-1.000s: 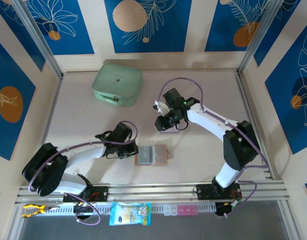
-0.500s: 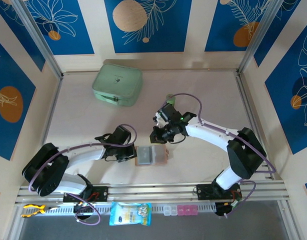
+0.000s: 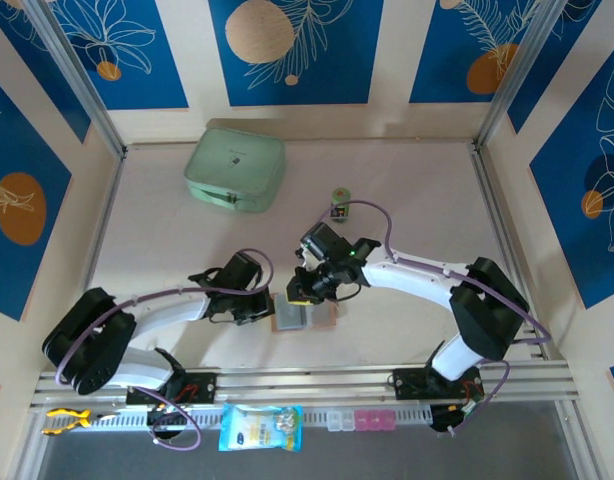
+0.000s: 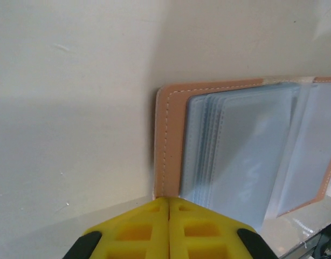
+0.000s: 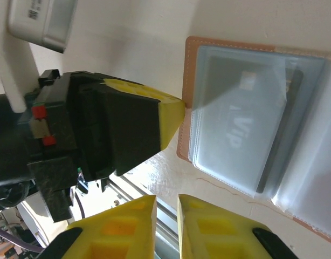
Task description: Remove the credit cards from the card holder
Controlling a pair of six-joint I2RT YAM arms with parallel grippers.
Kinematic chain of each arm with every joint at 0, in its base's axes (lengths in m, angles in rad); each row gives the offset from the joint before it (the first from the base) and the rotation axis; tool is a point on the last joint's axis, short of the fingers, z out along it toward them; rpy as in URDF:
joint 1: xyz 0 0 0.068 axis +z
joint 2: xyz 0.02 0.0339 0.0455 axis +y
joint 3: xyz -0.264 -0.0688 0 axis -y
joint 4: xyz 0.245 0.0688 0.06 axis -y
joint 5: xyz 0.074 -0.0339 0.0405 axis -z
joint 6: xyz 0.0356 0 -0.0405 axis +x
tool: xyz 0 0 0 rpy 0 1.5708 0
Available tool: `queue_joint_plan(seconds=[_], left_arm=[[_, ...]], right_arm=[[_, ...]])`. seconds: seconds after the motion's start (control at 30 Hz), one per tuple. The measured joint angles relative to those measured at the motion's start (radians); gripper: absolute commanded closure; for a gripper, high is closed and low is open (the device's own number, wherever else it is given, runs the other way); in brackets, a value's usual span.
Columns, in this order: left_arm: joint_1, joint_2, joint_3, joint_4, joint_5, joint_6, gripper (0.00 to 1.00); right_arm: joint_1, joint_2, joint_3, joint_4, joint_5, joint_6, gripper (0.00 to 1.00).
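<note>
"Starting at the left, what is the left gripper point(image 4: 169, 205) doing?"

"Its jaws are pressed tight together and hold nothing. The tips touch the left border of the card holder point(image 4: 166, 135), as if pinning it."

"And the holder?"

"It lies open and flat on the table point(image 4: 74, 108), toward the near edge, between the two arms. The credit cards point(image 5: 235, 127) sit inside its cloudy plastic sleeves point(image 4: 246, 162)."

"How will they handle?"

"Thin, stiff and light, probably slick. The sleeves look soft and may drag along. I'd pinch a card's edge at the sleeve mouth, though I cannot tell which side opens."

"The right gripper point(image 5: 166, 210)?"

"It hovers close above the holder, jaws a narrow slit apart, empty."
</note>
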Motion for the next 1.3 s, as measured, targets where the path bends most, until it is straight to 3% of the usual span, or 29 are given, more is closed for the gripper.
queue_joint_plan(seconds=[0.47,1.3], left_arm=[[0.0,0.022,-0.007,0.021,0.014,-0.007,0.93],[0.0,0.029,0.001,0.009,-0.006,-0.006,0.93]], right_arm=[[0.003,0.081,-0.014,0.028,0.0,0.016,0.73],[0.005,0.193,-0.013,0.061,0.0,-0.011,0.72]])
